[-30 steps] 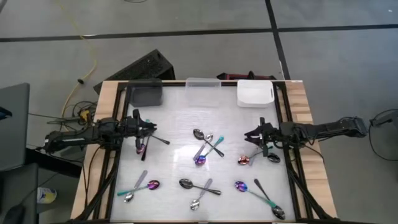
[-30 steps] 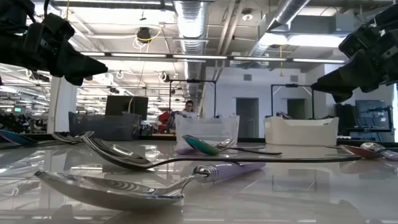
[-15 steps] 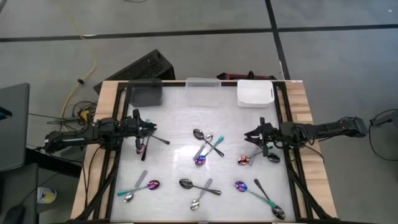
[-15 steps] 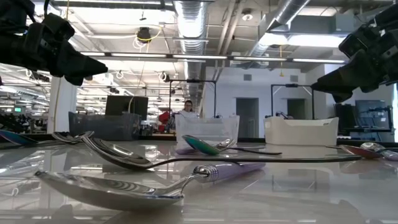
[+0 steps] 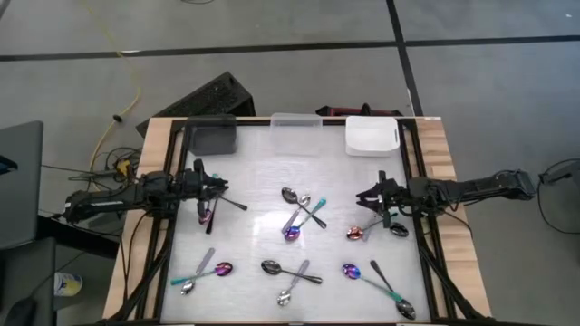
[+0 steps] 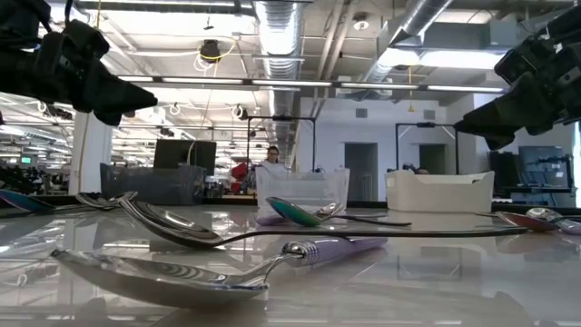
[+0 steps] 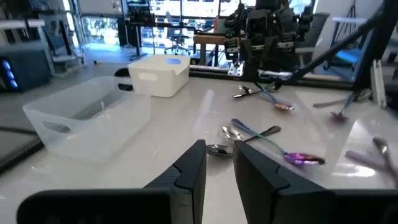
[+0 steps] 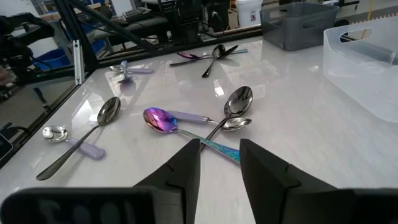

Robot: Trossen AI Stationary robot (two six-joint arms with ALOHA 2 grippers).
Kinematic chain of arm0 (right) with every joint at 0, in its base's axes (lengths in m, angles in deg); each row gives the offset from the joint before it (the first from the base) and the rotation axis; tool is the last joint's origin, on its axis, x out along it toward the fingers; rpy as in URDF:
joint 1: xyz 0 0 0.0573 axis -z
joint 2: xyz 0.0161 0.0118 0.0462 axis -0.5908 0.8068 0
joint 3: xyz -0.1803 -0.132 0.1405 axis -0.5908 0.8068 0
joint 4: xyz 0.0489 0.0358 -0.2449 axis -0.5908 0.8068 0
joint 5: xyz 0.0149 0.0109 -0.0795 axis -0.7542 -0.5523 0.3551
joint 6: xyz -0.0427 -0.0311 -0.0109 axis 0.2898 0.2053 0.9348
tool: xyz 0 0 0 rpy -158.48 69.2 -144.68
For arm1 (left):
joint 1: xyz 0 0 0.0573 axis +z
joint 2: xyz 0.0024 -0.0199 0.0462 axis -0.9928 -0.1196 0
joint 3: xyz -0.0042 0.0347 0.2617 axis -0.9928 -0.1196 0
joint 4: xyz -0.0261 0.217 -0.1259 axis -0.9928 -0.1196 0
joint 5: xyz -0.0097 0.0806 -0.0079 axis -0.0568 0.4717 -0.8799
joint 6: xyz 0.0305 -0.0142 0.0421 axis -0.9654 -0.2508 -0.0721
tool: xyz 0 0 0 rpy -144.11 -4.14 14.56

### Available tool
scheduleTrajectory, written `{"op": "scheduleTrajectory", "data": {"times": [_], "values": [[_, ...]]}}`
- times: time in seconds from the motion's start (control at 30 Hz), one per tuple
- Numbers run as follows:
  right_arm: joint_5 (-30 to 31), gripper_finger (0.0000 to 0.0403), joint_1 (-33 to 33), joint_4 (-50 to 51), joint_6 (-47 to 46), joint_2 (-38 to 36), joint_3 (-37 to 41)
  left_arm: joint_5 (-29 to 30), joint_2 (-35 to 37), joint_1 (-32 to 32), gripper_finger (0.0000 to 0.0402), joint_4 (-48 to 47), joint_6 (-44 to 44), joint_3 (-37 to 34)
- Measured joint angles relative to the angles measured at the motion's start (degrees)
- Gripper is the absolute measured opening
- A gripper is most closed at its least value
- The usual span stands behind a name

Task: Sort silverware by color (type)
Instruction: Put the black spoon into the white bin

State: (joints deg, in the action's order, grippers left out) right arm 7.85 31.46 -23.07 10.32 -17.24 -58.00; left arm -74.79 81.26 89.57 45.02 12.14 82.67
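Overhead, both claws [image 5: 210, 188] [image 5: 370, 196] level, slightly parted.

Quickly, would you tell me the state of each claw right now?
Left claw: open, holding nothing.
Right claw: open, holding nothing.

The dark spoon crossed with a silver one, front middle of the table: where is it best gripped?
Probably take the dark spoon at its free handle end, on the right arm's side, clear of the silver spoon crossing it. Come straight down, closing across the thin handle, because it lies flat.
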Motion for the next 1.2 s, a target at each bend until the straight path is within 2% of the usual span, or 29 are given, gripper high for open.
{"op": "scheduleTrajectory", "data": {"times": [0.17, 0.3, 0.47, 0.57, 0.7, 0.83, 0.97, 1.2], "values": [[0.00, 0.0136, 0.00, -0.50, 0.00, 0.02, 0.02, 0.02, 0.02, 0.02, 0.0066, 0.04, 8.05, 0.00], [0.13, 0.0136, 0.00, -4.12, -0.04, 0.02, 0.00, 3.75, 0.01, 0.03, 0.0066, 0.54, 7.86, 0.00], [6.76, 0.0136, 0.02, -11.86, 1.05, 0.02, -0.12, 6.02, 0.02, 0.04, 0.0066, 1.91, 6.00, -0.07], [7.64, 0.0136, 0.02, -13.30, 1.40, 0.79, -1.36, 6.05, 0.00, 0.04, 0.0066, 5.74, 3.89, -0.31], [6.78, 0.0136, -0.08, -13.93, 1.55, 5.47, -5.20, 6.04, -1.03, 0.04, 0.0066, 11.96, -1.09, -0.61], [4.93, 0.0136, -0.99, -11.39, 1.53, 14.51, -10.58, 6.01, -6.11, 0.04, 0.0066, 20.62, -5.88, -0.65], [4.15, 0.0136, -2.90, 1.60, -2.62, 22.97, -18.95, 5.99, -13.97, 0.66, 0.0066, 27.79, -9.81, -0.36], [3.95, 0.0136, -5.25, 42.59, -22.27, 36.00, -36.40, 5.97, -27.76, 4.86, 0.0066, 27.70, -13.86, 5.57]]}}
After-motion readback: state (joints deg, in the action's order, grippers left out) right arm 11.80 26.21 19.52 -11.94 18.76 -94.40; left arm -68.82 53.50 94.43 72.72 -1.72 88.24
